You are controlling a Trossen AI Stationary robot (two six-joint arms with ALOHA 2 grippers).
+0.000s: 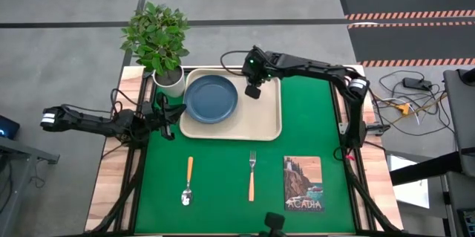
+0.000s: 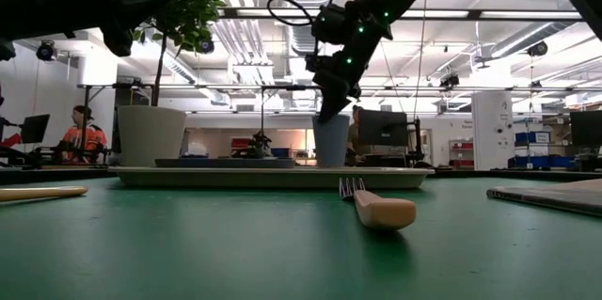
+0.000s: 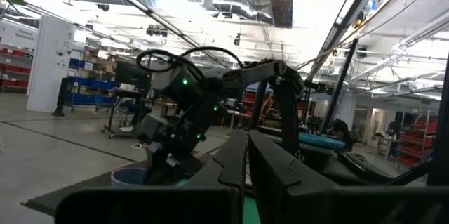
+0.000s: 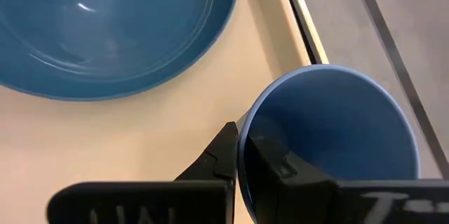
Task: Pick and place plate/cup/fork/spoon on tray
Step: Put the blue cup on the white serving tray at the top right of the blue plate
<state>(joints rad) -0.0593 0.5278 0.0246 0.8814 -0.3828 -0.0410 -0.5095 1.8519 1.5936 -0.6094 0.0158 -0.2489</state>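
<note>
The right end effector [image 4: 237, 155] is clamped on the cup [image 4: 330, 136] wall. The cup is held upright over the tray [image 1: 269, 114], just beside the plate [image 1: 211, 97].

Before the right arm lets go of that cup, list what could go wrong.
1. The right gripper pinches only the cup's wall, one finger inside; pulling out at an angle could tip the cup.
2. The cup sits near the tray's rim beside the plate; a nudge might push it against either.
3. The fork and spoon lie flat on the green mat, so later grasps may slip.
</note>
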